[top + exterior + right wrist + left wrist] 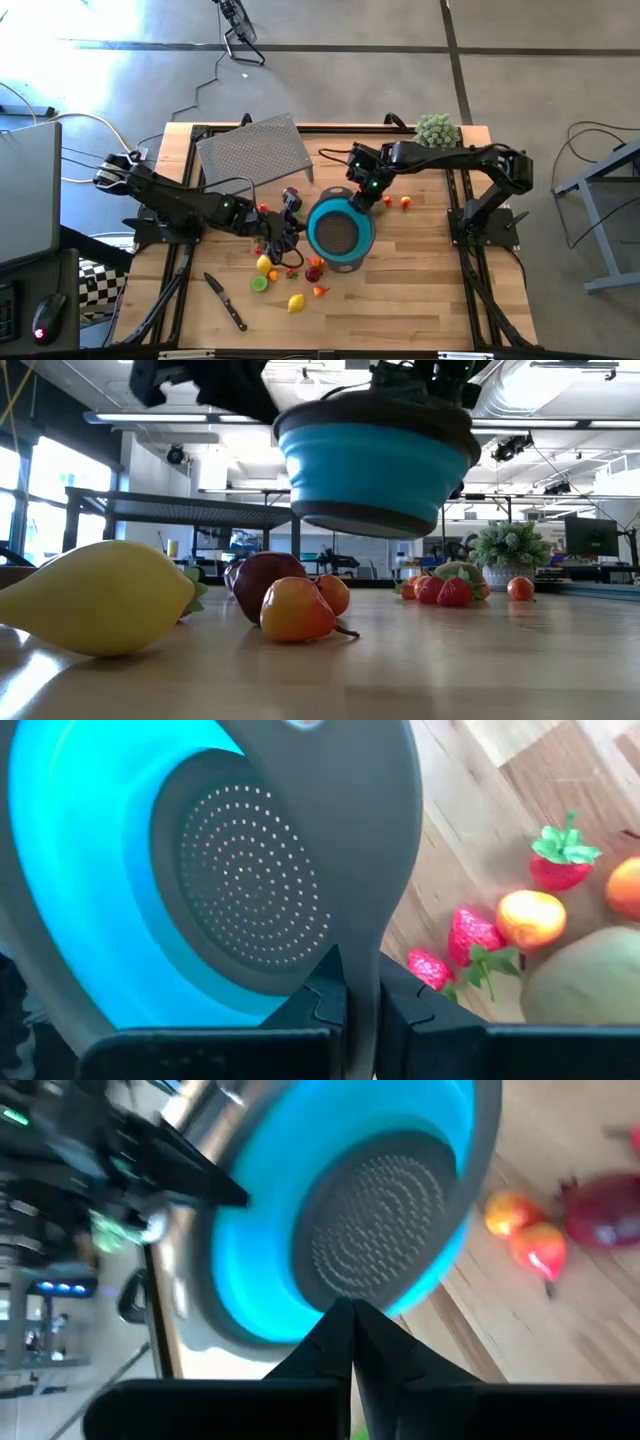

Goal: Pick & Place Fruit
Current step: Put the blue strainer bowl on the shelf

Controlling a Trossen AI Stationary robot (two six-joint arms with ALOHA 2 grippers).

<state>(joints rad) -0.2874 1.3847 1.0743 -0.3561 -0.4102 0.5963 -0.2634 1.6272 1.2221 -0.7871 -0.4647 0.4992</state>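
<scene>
A teal bowl point(340, 232) with a grey perforated bottom hangs above the table's middle; the low view shows the bowl point(375, 460) clear of the wood. My left gripper point(300, 222) is shut on nothing beside its left rim and my right gripper point(362, 195) on its far right rim. Small fruit lie on the table below and around it: a yellow one point(265, 265), a lime one point(258, 284), a lemon point(296, 302), a maroon one point(315, 272), and red and orange ones point(395, 202) at the far right of the bowl. My left gripper is empty near the bowl's grey rim point(290, 1342), coming from the table's left and slanting down. The bowl is lifted clear of the table, open side up. My right gripper pinches the wide grey rim tab point(365, 945) between its two fingers, slanting down from the far right. The bowl hangs from my right gripper.
A black-handled knife point(225, 300) lies near the front left. A grey perforated mat point(255, 150) lies at the far left, a fuzzy green plant ball point(437, 130) at the far right edge. Bare wood lies at the front right.
</scene>
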